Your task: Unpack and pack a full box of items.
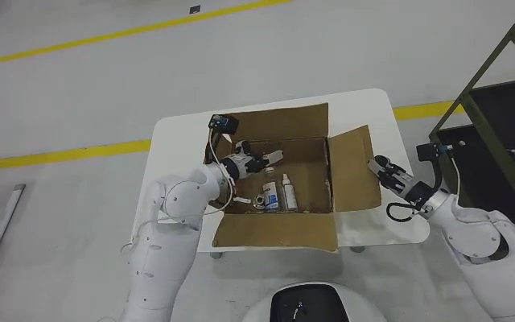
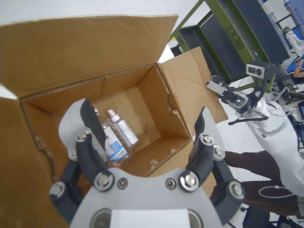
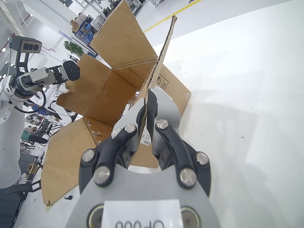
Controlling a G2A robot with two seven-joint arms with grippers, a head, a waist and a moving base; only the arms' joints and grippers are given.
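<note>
An open cardboard box (image 1: 282,125) stands mid-table with all flaps folded out. On its floor lie a clear bottle with a blue label (image 1: 270,196) and a white spray bottle (image 1: 288,193); both bottles (image 2: 114,143) (image 2: 124,129) also appear in the left wrist view. My left gripper (image 1: 276,156) hovers open over the box's left part, above the bottles, holding nothing (image 2: 144,122). My right gripper (image 1: 375,167) is shut on the edge of the right-hand flap (image 1: 354,169), the cardboard edge (image 3: 161,55) pinched between its fingers (image 3: 147,106).
The white table (image 1: 362,109) has bare strips around the box. A green metal rack (image 1: 483,97) stands just beyond the table's right side, near the right arm. The near flap (image 1: 278,232) hangs over the table's front edge.
</note>
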